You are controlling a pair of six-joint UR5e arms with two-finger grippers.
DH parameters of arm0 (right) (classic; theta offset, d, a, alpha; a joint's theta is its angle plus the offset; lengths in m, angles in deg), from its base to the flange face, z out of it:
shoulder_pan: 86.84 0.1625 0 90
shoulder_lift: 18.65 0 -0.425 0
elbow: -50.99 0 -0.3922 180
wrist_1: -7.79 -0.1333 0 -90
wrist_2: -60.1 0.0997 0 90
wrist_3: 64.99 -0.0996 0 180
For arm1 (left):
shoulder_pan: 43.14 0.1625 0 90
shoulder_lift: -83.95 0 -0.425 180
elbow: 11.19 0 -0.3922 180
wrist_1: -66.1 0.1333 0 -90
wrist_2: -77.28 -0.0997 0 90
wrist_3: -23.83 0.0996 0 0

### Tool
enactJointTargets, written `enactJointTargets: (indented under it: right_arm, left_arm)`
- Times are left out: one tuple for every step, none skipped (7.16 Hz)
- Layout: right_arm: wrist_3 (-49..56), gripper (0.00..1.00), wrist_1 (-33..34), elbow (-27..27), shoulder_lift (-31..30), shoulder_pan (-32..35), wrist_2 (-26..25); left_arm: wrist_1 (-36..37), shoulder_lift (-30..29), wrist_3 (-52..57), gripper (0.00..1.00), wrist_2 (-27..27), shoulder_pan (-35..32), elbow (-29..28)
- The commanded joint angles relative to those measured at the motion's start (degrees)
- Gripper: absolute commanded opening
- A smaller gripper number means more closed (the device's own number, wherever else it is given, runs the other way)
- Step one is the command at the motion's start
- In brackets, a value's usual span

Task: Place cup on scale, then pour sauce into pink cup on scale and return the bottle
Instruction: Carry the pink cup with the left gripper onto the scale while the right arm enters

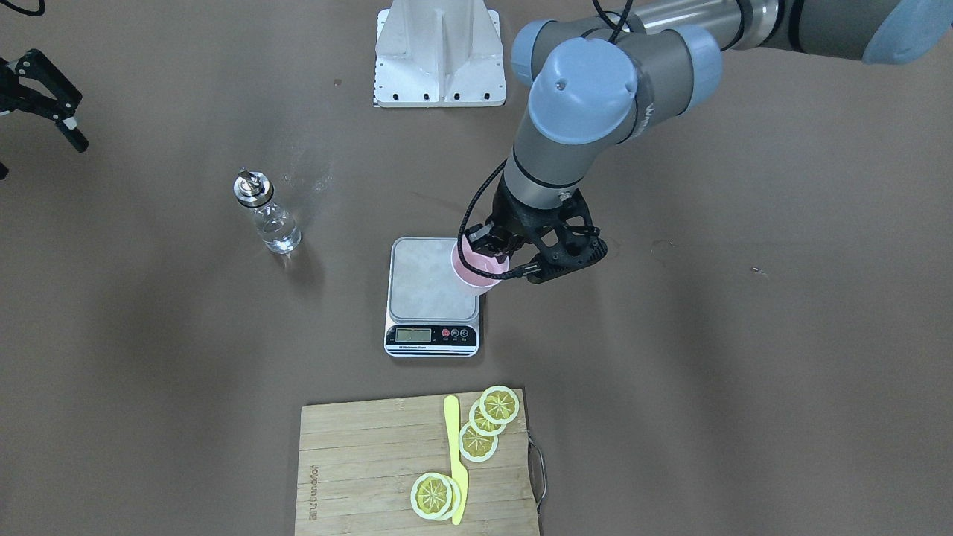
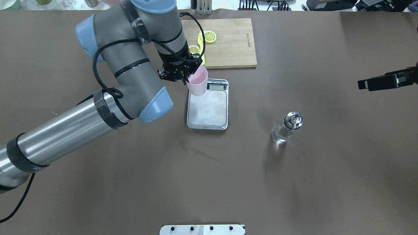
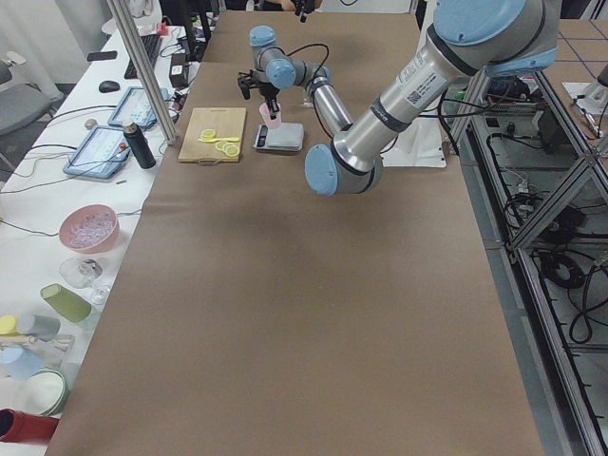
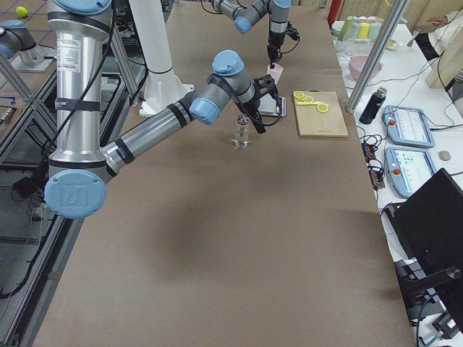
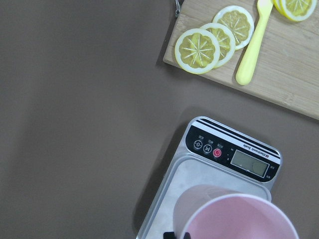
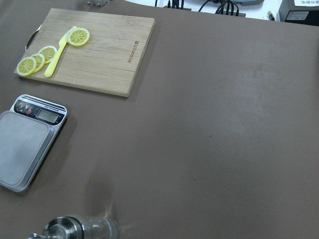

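My left gripper [image 1: 493,246] is shut on the rim of the pale pink cup [image 1: 479,272], which it holds upright and clear of the table. The cup [image 2: 198,82] hangs over the display-end corner of the scale [image 2: 207,111], on my left arm's side. In the left wrist view the cup [image 5: 234,219] is over the steel platform of the scale [image 5: 197,186]. The clear glass bottle [image 2: 286,130] with its metal spout stands upright on the table to the scale's right. My right gripper [image 2: 363,84] is open and empty, far off to the right above the table.
A wooden cutting board [image 2: 232,49] with lemon slices [image 1: 488,424] and a yellow knife [image 1: 454,454] lies just beyond the scale. The robot's base plate [image 1: 439,56] is at the table's near edge. The bottle [image 6: 79,229] shows at the bottom of the right wrist view.
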Motion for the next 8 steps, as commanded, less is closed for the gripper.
enactJointTargets:
  right_arm:
    - [-0.86,1.0,-1.49,0.45,-0.24,-0.92,-0.69]
    - [-0.86,1.0,-1.49,0.63,-0.24,-1.01,-1.12]
    - [-0.86,1.0,-1.49,0.72,-0.24,-1.18,-1.39]
    - [-0.86,1.0,-1.58,1.06,-0.24,-1.44,-1.65]
    - [-0.86,1.0,-1.58,1.15,-0.24,-1.79,-1.57]
    - [-0.78,1.0,-1.93,1.16,-0.15,-2.06,-2.18]
    - [-0.86,1.0,-3.5,1.16,-0.24,-2.5,-3.31]
    - [-0.78,1.0,-3.6,1.16,-0.06,-2.76,-3.59]
  left_arm:
    - [-3.75,-1.16,-3.65,0.0,-5.39,4.21,-2.94]
    - [-5.61,-0.99,-3.75,0.0,-5.95,5.63,-3.82]
    - [-5.8,-0.98,-3.75,0.0,-6.74,5.99,-3.83]
    - [-6.58,-0.81,-3.66,0.0,-6.75,5.91,-3.83]
    - [-7.98,-0.55,-3.31,0.15,-7.1,5.73,-3.92]
    - [-8.17,-0.11,-3.4,0.58,-9.27,5.9,-3.92]
    - [-8.35,0.16,-3.4,0.71,-9.91,5.91,-3.92]
    - [-8.52,0.16,-3.14,0.99,-9.91,5.82,-3.48]
